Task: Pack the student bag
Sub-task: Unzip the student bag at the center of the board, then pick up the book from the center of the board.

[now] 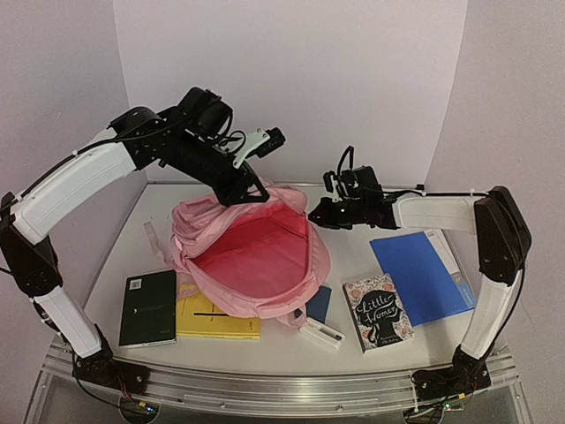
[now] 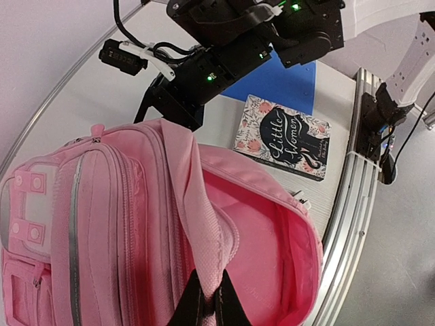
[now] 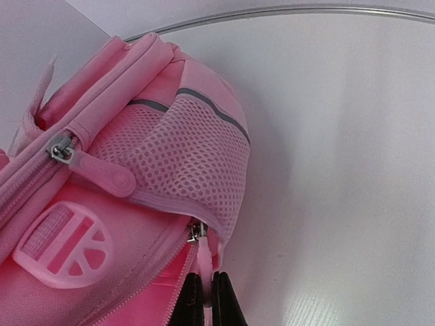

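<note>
White desk (image 1: 274, 355), near edge: a black hardcover notebook (image 1: 146, 307), a flat yellow book (image 1: 216, 318), a floral paperback novel (image 1: 377, 312) and a blue plastic folder (image 1: 422, 274) lie unpacked. Behind them, mid-desk, the large soft pink student bag (image 1: 252, 256) gapes, seemingly empty. Left hand (image 2: 206, 299) clenches its pink fabric rim, right hand (image 3: 204, 293) its zip pull (image 3: 202, 261); packing looks unstarted.

The left arm (image 1: 75, 181) arched high and angled down, the left hand (image 2: 206, 299) pinched shut on the fabric rim of the student bag (image 1: 256, 261). The right arm (image 1: 441, 212) rose, bent at the elbow and reached level inward, the right hand (image 3: 206, 297) closed on a zip pull (image 3: 202, 261).
</note>
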Robot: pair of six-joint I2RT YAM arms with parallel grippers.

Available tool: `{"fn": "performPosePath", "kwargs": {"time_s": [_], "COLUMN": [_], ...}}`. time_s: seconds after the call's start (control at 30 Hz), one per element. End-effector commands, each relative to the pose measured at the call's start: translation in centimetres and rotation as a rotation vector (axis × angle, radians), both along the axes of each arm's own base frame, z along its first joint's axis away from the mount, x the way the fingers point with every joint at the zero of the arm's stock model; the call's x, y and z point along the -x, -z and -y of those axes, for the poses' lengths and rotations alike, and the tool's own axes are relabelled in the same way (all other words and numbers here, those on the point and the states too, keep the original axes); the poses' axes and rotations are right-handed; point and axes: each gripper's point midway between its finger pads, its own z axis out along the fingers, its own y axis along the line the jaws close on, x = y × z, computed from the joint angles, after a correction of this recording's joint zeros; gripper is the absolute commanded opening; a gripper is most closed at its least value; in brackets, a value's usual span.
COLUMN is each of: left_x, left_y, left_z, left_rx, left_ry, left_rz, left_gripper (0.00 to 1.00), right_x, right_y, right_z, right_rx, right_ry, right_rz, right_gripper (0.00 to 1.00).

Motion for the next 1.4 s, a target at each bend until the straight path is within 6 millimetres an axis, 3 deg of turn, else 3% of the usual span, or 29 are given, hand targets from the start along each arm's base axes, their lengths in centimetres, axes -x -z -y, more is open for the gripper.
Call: {"fn": "performPosePath", "kwargs": {"time_s": [0.0,0.1,0.2,0.37,0.43,0.53,0.63,0.83,0.97,1.07,1.2,1.37], "left_x": [-2.7,-5.7,-7.9,-12.0,-13.6,-15.4,-16.0,-14.4,-11.0,-8.2,-5.3,-3.8], "left_y": [-4.7,-3.3,-1.1,2.9,4.0,5.5,7.1,9.3,10.0,10.2,11.8,14.1], "left_z": [-2.0,-3.6,-4.5,-6.3,-7.1,-7.1,-6.2,-3.2,-0.1,2.4,5.0,8.0], "left_rx": [0.162,0.141,0.096,0.076,0.092,0.12,0.122,0.157,0.146,0.221,0.396,0.401], "left_ry": [-0.107,-0.224,-0.312,-0.48,-0.535,-0.573,-0.558,-0.501,-0.492,-0.507,-0.508,-0.502], "left_rz": [0.042,0.015,-0.008,-0.105,-0.126,-0.15,-0.191,-0.363,-0.369,-0.442,-0.67,-0.837], "left_gripper": [0.0,0.0,0.0,0.0,0.0,0.0,0.04,0.48,0.64,0.68,0.69,0.68], "right_x": [-2.4,-1.4,0.2,3.9,6.0,8.9,11.4,14.6,16.4,17.2,18.0,18.4], "right_y": [-4.6,-5.3,-4.9,-1.7,0.6,3.7,6.5,9.6,11.0,11.0,10.6,10.2], "right_z": [2.0,3.6,6.3,11.9,13.8,15.8,17.4,19.6,20.0,19.3,17.4,15.6], "right_rx": [-0.015,0.013,0.067,0.156,0.189,0.22,0.248,0.265,0.267,0.235,0.156,0.087], "right_ry": [0.094,0.134,0.202,0.333,0.371,0.418,0.455,0.523,0.51,0.468,0.373,0.294], "right_rz": [0.12,0.108,0.072,-0.07,-0.153,-0.261,-0.347,-0.436,-0.484,-0.502,-0.532,-0.565], "right_gripper": [0.28,0.58,0.74,0.86,0.89,0.92,0.95,0.97,0.96,0.83,0.67,0.55]}}
